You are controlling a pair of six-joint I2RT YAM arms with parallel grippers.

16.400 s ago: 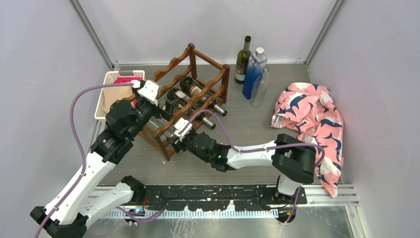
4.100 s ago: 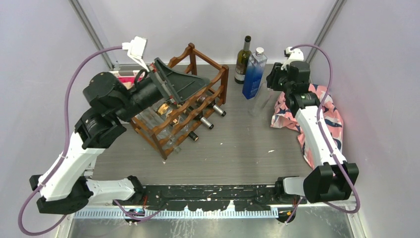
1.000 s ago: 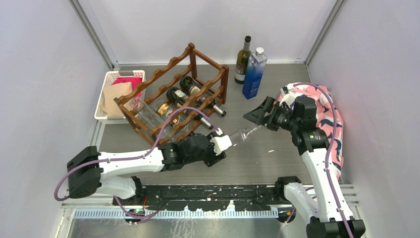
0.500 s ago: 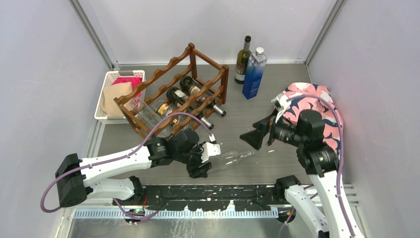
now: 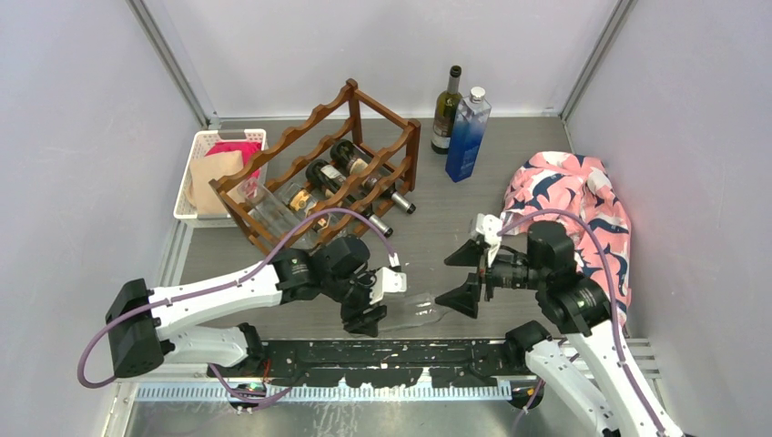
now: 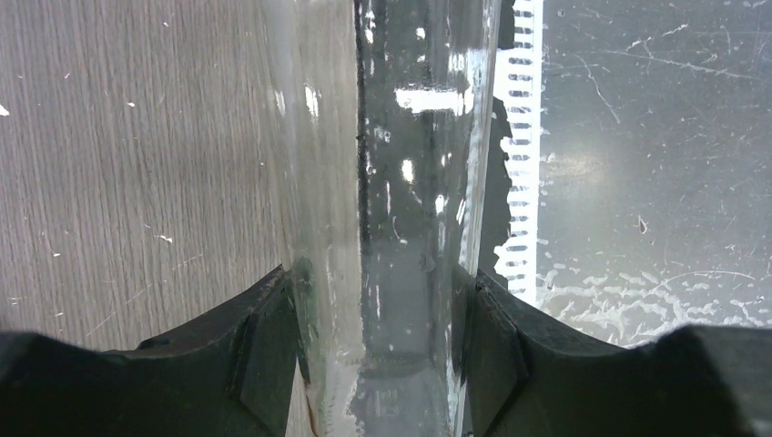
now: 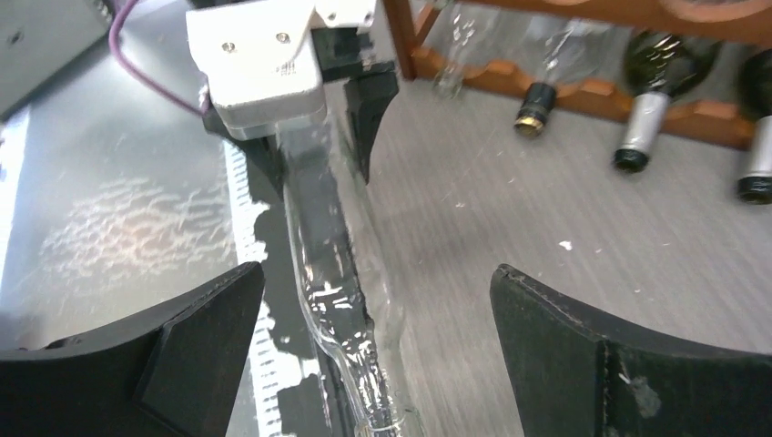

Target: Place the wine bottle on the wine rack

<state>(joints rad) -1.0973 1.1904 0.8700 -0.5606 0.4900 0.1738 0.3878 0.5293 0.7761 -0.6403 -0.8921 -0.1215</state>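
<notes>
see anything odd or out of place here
A pink patterned cloth lies crumpled on the right side. The left pincer holds a clear bottle sideways at the table's front edge, away from the skewed wine rack.

The right fingers stand wide apart at the bottom corners, touching nothing. Between them a clear bottle points its neck at the camera, its far end clamped by the left fingers under a white block. Beyond, on the grey surface, dark necks poke from the rack.
</notes>
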